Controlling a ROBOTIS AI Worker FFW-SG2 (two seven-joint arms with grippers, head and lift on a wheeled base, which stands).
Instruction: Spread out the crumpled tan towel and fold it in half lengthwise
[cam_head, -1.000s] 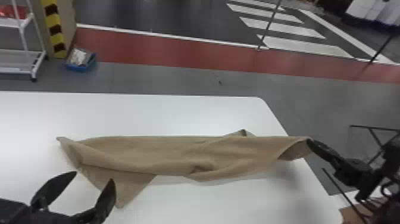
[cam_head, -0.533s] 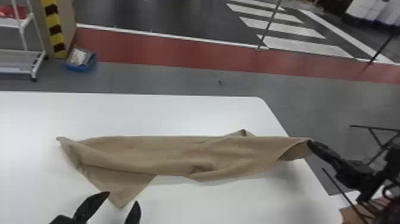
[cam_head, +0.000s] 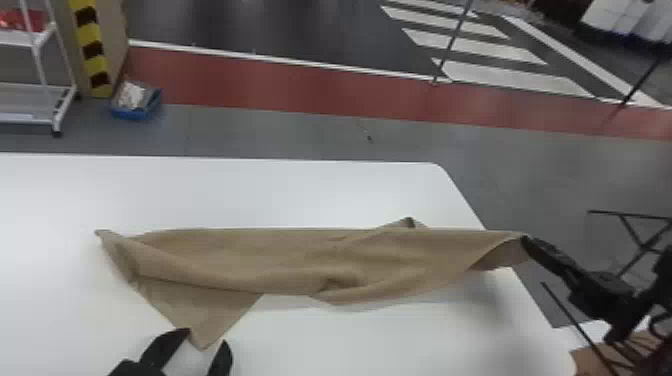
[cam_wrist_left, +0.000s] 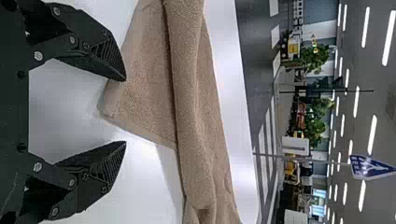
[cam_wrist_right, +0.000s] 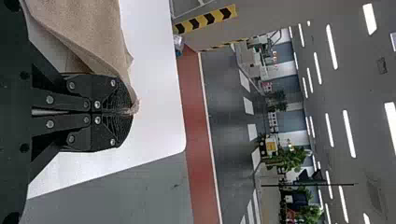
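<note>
Moving the left gripper (cam_head: 207, 336) rightward, straddling the towel's (cam_head: 280, 260) near corner with parted fingers; clamping its right end in the right gripper (cam_head: 525, 241).

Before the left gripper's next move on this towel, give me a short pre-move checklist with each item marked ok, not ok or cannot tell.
1. Right gripper shut on the tan towel: ok, its fingers pinch an end of the cloth.
2. Left gripper open for a grasp: ok, fingers well apart.
3. Loose near corner lined up between the left fingertips: ok as seen from the head.
4. Left fingertips low enough to pinch that corner: cannot tell, their height above the table is unclear.
5. Towel spread flat: not ok, it lies in a long, rumpled strip with rolled folds.
</note>
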